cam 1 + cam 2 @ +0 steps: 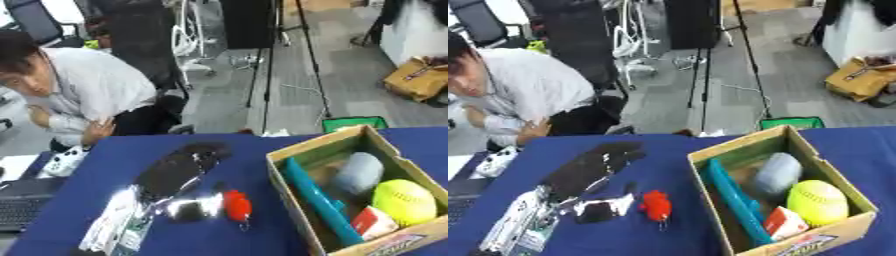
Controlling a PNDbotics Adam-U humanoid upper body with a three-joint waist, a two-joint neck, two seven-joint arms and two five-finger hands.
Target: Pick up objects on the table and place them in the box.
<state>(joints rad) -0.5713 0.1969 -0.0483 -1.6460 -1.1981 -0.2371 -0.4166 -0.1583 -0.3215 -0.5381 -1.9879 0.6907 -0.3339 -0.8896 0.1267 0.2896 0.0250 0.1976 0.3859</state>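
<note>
A small red object (236, 205) lies on the blue table (105, 160), a short way left of the cardboard box (289, 192). Inside the box are a yellow ball (404, 201), a grey rounded object (359, 172), a long teal object (317, 200) and a small red-and-white carton (374, 222). My left hand (179, 170) comes in from the lower left, black, with its fingers stretched flat toward the table's far edge. Its shiny silver part (188, 207) sits just left of the red object; whether they touch I cannot tell. My right hand is not in view.
A laptop (17, 207) and a white device (61, 161) lie at the table's left edge. A person sits beyond the far left corner. A green bin (354, 122) stands on the floor behind the box.
</note>
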